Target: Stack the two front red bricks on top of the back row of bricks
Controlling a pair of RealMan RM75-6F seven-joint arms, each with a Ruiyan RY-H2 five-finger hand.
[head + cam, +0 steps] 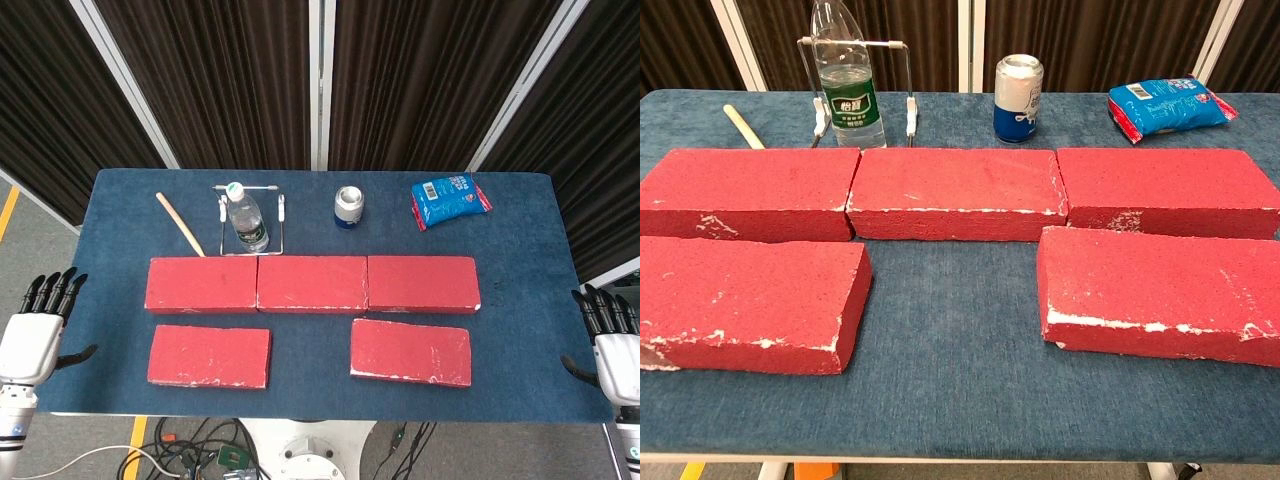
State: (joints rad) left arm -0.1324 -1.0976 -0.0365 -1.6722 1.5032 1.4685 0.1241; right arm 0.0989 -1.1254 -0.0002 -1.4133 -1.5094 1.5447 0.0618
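Note:
Three red bricks lie end to end in a back row: left [202, 284] [748, 190], middle [312, 283] [955, 191], right [423, 284] [1165, 189]. In front of them lie two separate red bricks, the front left brick [209, 356] [745, 302] and the front right brick [411, 351] [1160, 292]. My left hand [40, 328] hangs beside the table's left edge, fingers spread, holding nothing. At the right edge my right hand [612, 346] is likewise spread and holds nothing. Neither hand shows in the chest view.
Behind the row on the blue table [320, 395] stand a water bottle [244, 217] [845, 85] inside a wire rack [252, 200], a drink can [348, 207] [1019, 98], a blue snack bag [450, 199] [1168, 105] and a wooden stick [179, 223] [743, 126].

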